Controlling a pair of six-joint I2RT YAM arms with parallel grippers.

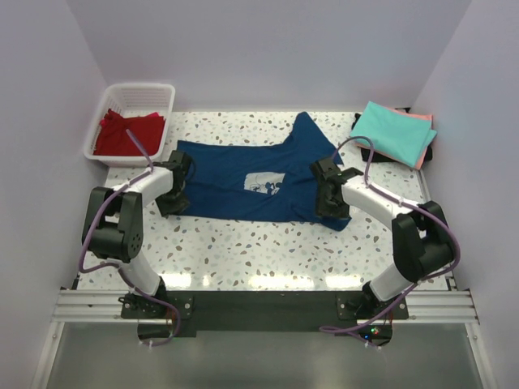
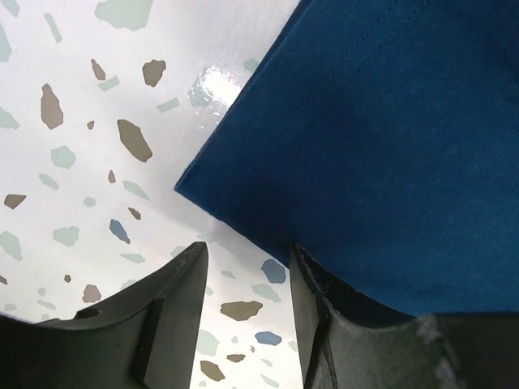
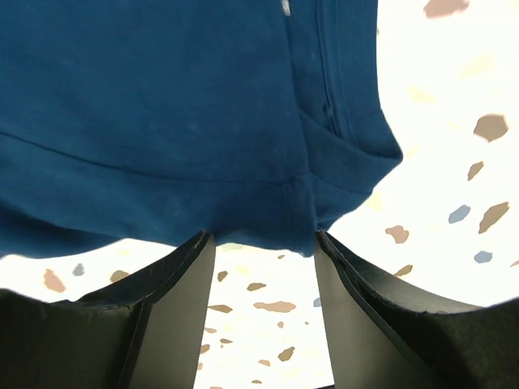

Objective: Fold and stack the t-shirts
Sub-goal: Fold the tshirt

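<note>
Right now, the navy blue cotton t-shirt with the pale square print (image 1: pixel 243 182) lies spread flat in the middle of the speckled white worktop (image 1: pixel 268 243). Its long axis runs from 9 to 3 o'clock in the overhead view, and one sleeve pokes toward 12. You have an arm at each short end, so neither is nearer; each owns its own side. Your left fingers (image 2: pixel 182 300) stand well apart and hold nothing. Through the left wrist camera the cloth's corner sits at 11 o'clock from them, its edge just crossing the tip of the right finger, with bare worktop in the gap. Your right fingers (image 3: pixel 174 284) are also parted and empty, with the hem lying straight ahead at 12, just past the tips. I'd judge the next grab needs a short push forward at both ends. The folded teal t-shirt (image 1: pixel 393 130) waits at 1 o'clock, well apart
</note>
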